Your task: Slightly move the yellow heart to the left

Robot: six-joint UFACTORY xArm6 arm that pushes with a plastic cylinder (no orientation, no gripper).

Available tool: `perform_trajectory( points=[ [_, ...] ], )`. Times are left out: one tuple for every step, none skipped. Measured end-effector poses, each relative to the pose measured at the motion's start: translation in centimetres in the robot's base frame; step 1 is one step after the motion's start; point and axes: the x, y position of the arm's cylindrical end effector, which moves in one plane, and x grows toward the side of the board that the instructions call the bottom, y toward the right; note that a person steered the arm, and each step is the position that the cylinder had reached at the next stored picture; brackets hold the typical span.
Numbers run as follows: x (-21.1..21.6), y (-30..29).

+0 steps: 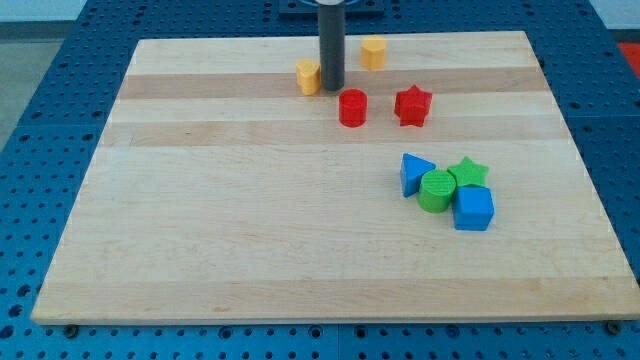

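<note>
Tabletop: a pale wooden tabletop [250, 240] lay on a blue perforated base [40, 120].
Tip: my tip [332, 87] rested on the tabletop near the view's top, just to the view's right of one yellow block, touching or nearly touching it.
Claw: none was fitted (the arm ended in a plain dark rod), so there were no jaws to be apart, together or clamped.
Task block: the yellow block at the tip [308, 76] was judged to be the yellow heart, though its shape could not be made out clearly; a second yellow block [373, 52] sat nearer the view's top, to the right of the rod.
Other blocks: a red cylinder [352, 108] and a red star [412, 105] stood below the tip; a blue triangle [414, 173], green cylinder [436, 191], green star [467, 173] and blue cube [473, 208] clustered at the view's right.
Step in hand: contact on the block's right side appeared made or imminent.
Next move: a short, straight push toward the view's left, stopped early, was called for.
</note>
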Motion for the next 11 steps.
perform_trajectory(
  points=[
    [-0.5, 1.3],
    [-2.8, -0.6],
    [-2.6, -3.3],
    [-3.2, -4.4],
    [-3.5, -4.6],
    [-4.4, -5.5],
    [-4.3, -8.1],
    [-4.3, -9.1],
    [-4.1, -8.8],
    [-3.9, -7.9],
    [-3.5, -7.8]
  ],
)
